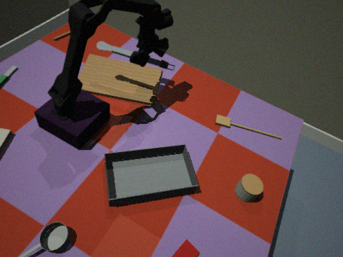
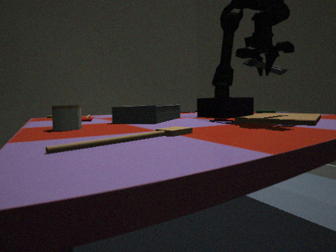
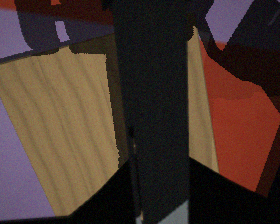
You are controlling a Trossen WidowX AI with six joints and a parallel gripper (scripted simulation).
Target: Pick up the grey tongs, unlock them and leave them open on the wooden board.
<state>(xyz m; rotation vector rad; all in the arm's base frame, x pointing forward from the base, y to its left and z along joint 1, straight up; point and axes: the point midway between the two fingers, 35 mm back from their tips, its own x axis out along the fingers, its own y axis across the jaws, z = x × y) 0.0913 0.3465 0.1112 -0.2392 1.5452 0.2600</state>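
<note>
The grey tongs [image 1: 120, 52] [image 2: 278, 70] [image 3: 157, 90] are held in the air above the wooden board [image 1: 105, 66] [image 2: 291, 117] [image 3: 60, 115]. They lie nearly level in the exterior view, the pale broad end slightly lower than the end with the small wire loop. Their arms look close together; the lock cannot be made out. My gripper [image 1: 141, 61] [image 2: 264, 73] [image 3: 156, 160] is shut on the middle of the tongs, fingers pointing down. The tongs' shadow falls across the board. The roasting tin [image 1: 154, 195] [image 2: 134, 115] stands empty in front of the arm's base.
A wooden spatula [image 1: 222, 120] [image 2: 178, 131] and a round tub with a tan top [image 1: 250, 188] [image 2: 66, 119] lie toward the right side of the top view. A small pan [image 1: 57, 237] and a red block [image 1: 186, 250] are at the front. A thin stick [image 1: 63, 36] lies behind the arm.
</note>
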